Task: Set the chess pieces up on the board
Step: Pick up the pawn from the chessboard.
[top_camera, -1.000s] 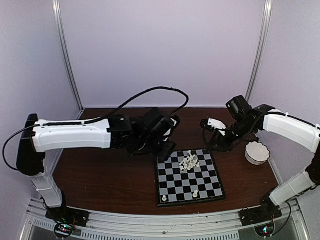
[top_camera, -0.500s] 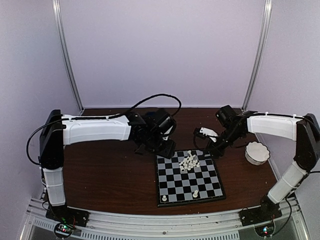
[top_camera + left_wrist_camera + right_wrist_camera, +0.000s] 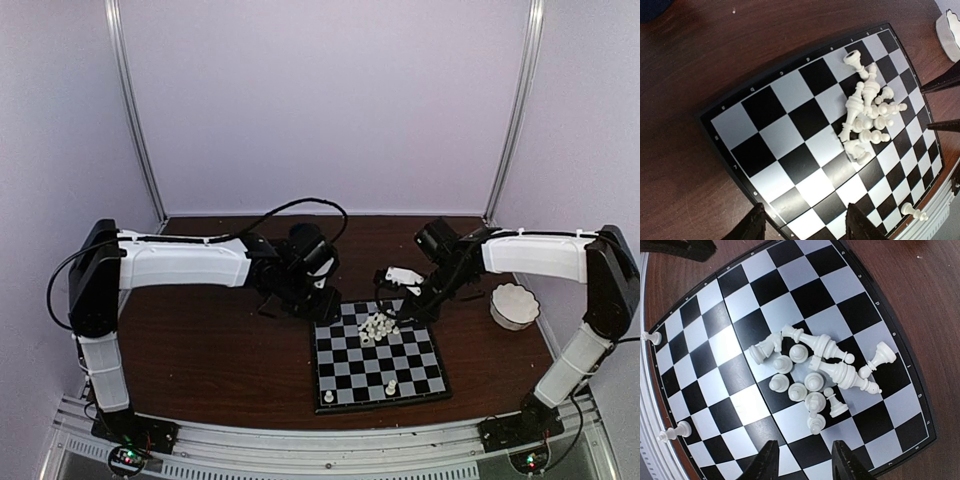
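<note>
On board (image 3: 400,366) far half: cream chess pieces (image 3: 837,372) heaped, several toppled; left pincer (image 3: 805,224), right pincer (image 3: 804,461) agape, empty.

Left hand (image 3: 806,227) and right hand (image 3: 807,465) spread, empty, angled downward.

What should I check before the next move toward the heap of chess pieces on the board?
1. Fingers of right gripper open, empty: ok.
2. Fingers of left gripper open, empty: ok.
3. The heap fully visible to right wrist camera: ok.
4. Its pieces separated for a clean grasp: not ok, they touch.
5. The two placed pieces upright at near edge of the board: ok.
</note>
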Action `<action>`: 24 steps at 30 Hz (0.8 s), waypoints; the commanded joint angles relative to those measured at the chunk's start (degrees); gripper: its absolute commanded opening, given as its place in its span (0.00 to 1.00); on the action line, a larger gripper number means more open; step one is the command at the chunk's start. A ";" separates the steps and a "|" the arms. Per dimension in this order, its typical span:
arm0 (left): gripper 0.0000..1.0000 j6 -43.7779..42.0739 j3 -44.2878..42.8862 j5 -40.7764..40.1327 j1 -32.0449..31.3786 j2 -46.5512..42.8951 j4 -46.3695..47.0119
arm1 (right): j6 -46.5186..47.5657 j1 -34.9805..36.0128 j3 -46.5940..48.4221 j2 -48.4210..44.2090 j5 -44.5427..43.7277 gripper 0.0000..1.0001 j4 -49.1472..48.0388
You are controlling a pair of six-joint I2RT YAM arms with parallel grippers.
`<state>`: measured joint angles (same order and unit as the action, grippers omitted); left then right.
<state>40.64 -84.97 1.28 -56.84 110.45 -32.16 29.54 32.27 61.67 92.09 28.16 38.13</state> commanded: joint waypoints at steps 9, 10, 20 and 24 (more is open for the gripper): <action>0.55 2.29 7.89 -0.41 -0.06 -8.78 4.04 | 0.84 3.57 2.56 6.03 -9.10 0.32 0.53; 0.55 2.34 8.15 -1.32 -0.10 -9.05 4.16 | 0.68 3.73 2.64 6.19 -9.39 0.31 0.25; 0.55 2.80 9.30 -1.46 -0.11 -9.11 5.11 | 0.12 3.93 3.27 7.46 -10.76 0.13 -0.08; 0.55 2.75 9.38 -1.45 -0.20 -9.36 5.16 | 0.41 3.83 2.74 6.75 -10.83 0.03 -0.12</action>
<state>42.98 -76.18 0.16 -56.84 102.63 -29.52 29.95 35.77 63.64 98.91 18.96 38.00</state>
